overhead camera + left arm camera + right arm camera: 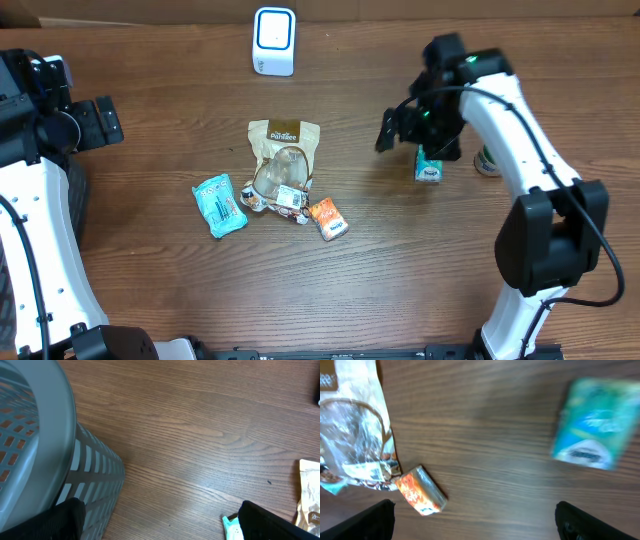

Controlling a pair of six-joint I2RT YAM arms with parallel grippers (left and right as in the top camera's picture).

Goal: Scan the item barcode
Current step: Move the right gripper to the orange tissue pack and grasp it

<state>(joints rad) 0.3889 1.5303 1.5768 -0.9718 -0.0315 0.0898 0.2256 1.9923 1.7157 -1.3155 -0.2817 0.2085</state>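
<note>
To the right of the brown pouch [284,150], well apart from it, the small teal carton [429,167] is standing on the table [400,290]. The right gripper [480,527] is hanging above that place with its 2 fingers [372,520] spread wide. Nothing is lying between them and they are touching nothing. From the wrist camera the carton is showing only as a blurred patch, so its print is not readable. From above, the black wrist is covering the upper part of the carton.

The left gripper [160,532] is hovering far to the left of the pouch, also with both fingers [272,522] wide apart and holding nothing. The lower edge of the picture is cutting them off. Beside it the grey basket [35,445] is showing only in part.

The white scanner [273,40] is sitting behind the pouch, at the far edge. The teal packet [220,205] is lying just left of the pouch and the orange packet [328,218] near its lower right corner. Farther right than the carton, a green and white thing [487,160] is half hiding behind the right arm; I cannot tell what it is.
</note>
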